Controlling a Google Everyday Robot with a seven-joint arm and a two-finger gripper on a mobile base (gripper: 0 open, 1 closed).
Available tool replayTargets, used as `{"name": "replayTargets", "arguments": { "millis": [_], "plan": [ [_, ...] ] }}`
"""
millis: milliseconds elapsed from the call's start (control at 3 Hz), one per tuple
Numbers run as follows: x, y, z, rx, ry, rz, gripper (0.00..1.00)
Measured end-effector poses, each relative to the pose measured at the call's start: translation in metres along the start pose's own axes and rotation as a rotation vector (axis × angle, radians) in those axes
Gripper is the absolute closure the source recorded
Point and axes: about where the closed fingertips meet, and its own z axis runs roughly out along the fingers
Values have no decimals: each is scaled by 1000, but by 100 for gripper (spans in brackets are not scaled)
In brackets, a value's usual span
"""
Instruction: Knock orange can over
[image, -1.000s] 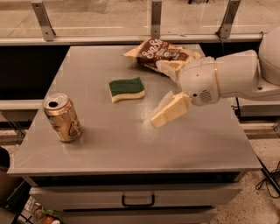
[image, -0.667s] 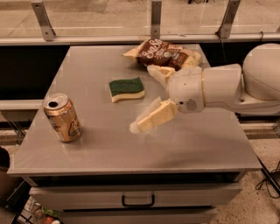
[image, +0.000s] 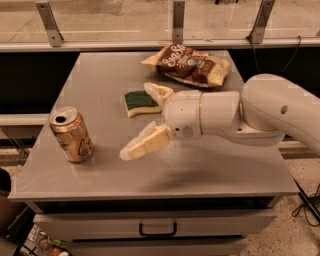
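Observation:
The orange can (image: 71, 134) stands upright near the front left corner of the grey table (image: 100, 175). It has a copper body and a silver top with the tab opening. My gripper (image: 137, 120) reaches in from the right on a thick white arm (image: 235, 117), above the table's middle. It is open and empty, its two pale fingers spread wide, one finger (image: 145, 144) low and pointing at the can, the other (image: 157, 92) by the sponge. The lower fingertip is a short gap to the right of the can, not touching it.
A yellow sponge with a green top (image: 141, 102) lies just behind the gripper. A brown snack bag (image: 189, 65) lies at the table's back right. A railing (image: 175, 20) runs behind the table. A drawer with a handle (image: 157, 231) sits below the front edge.
My gripper and arm have moved left across the table toward the can. The can, sponge and bag have not moved.

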Motion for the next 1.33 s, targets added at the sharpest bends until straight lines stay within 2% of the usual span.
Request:
{"name": "replayTargets", "arguments": {
  "millis": [667,1333],
  "plan": [
    [-5,17,47,-74,-21,-10,0],
    [-9,22,84,-127,-19,6,0]
  ]
}}
